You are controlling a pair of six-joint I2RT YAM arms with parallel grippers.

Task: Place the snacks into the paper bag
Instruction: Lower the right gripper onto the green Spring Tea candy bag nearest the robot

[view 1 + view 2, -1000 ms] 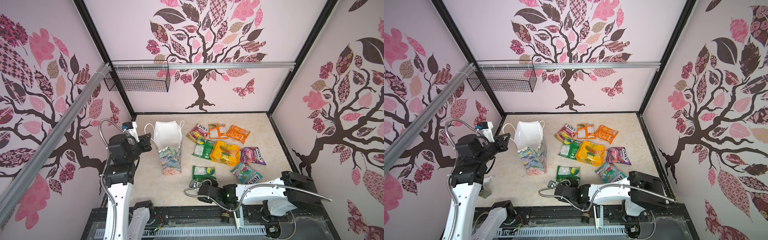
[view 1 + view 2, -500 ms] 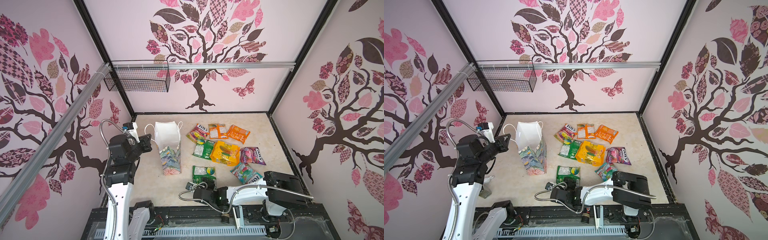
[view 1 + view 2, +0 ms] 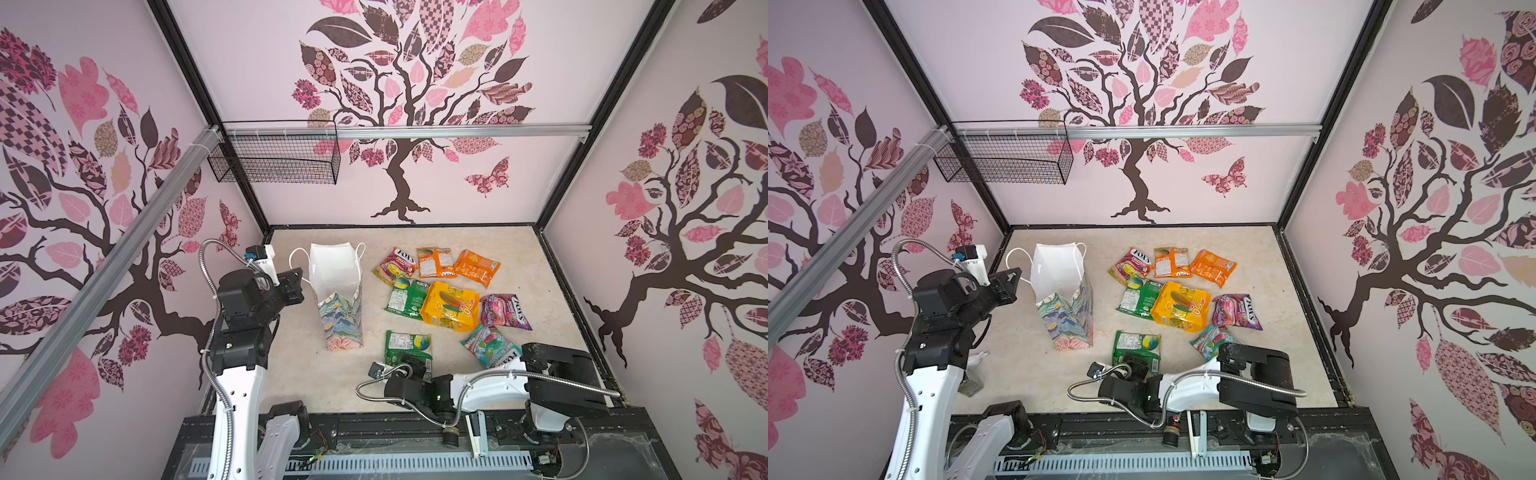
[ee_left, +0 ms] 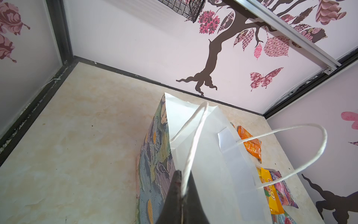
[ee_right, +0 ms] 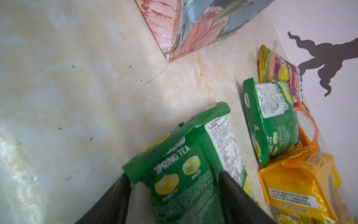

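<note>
The paper bag (image 3: 338,286) (image 3: 1061,286) stands upright and open, with a floral print outside and white inside. My left gripper (image 4: 183,175) (image 3: 300,277) is shut on one white cord handle (image 4: 193,135) at the bag's left rim. Several snacks lie to the bag's right, among them a yellow packet (image 3: 451,305), an orange packet (image 3: 476,268) and a teal and red FOX'S packet (image 3: 490,345). My right gripper (image 5: 172,174) (image 3: 415,365) is open, low at the front. Its fingers straddle the near end of a green Spring Tea packet (image 5: 186,155) (image 3: 407,343).
A black wire basket (image 3: 276,160) hangs on the back wall at the left. A small dark jar (image 3: 970,386) and a white object (image 3: 978,357) sit by the left arm's base. A second green packet (image 5: 271,116) and the yellow packet (image 5: 302,186) lie close beside the right gripper.
The right arm swung leftward along the front edge, and its jaws now straddle the near green packet's end. The left arm and the bag have not moved.
</note>
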